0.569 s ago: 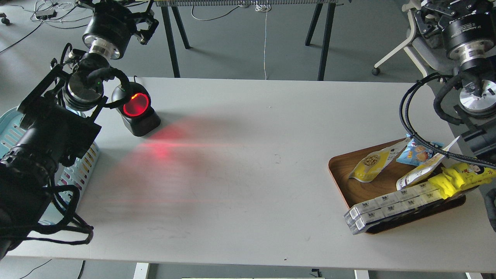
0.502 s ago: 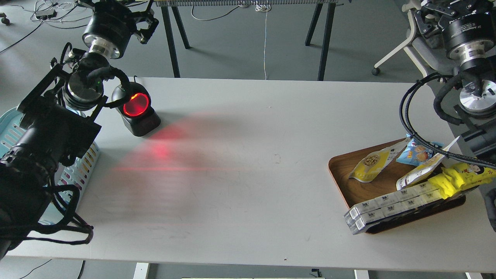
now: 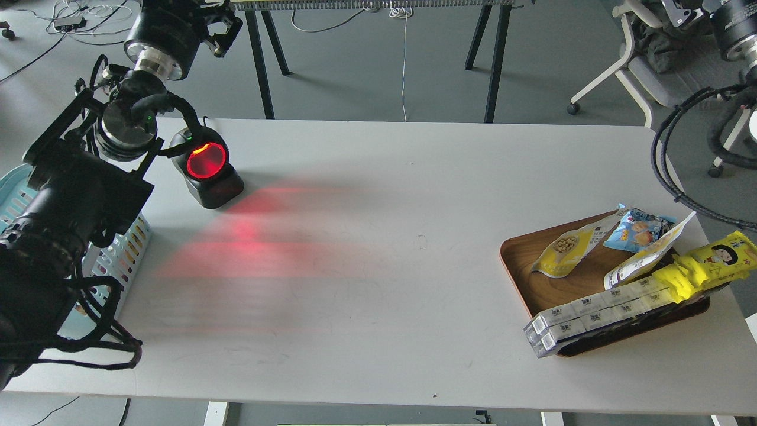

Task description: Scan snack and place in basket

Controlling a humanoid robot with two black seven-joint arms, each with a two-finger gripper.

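Note:
The snack (image 3: 565, 251), a yellow and white pouch picturing beige beans, lies on the left part of the brown wooden tray (image 3: 516, 273) at the table's right. The light blue basket (image 3: 129, 255) stands at the left table edge, mostly hidden under my left arm. My left gripper (image 3: 223, 31) is raised beyond the table's far left corner, above the scanner. It is dark and cut off by the top edge, and nothing shows in it. Of my right arm, only the wrist (image 3: 733, 26) and cables show at the top right. Its gripper is out of view.
A black barcode scanner (image 3: 207, 168) with a glowing red window stands at the back left and throws red light across the table. The tray also holds a blue chip bag (image 3: 639, 231), a white pouch (image 3: 647, 257), a long yellow cartoon pack (image 3: 709, 263) and clear boxed packs (image 3: 597, 313).

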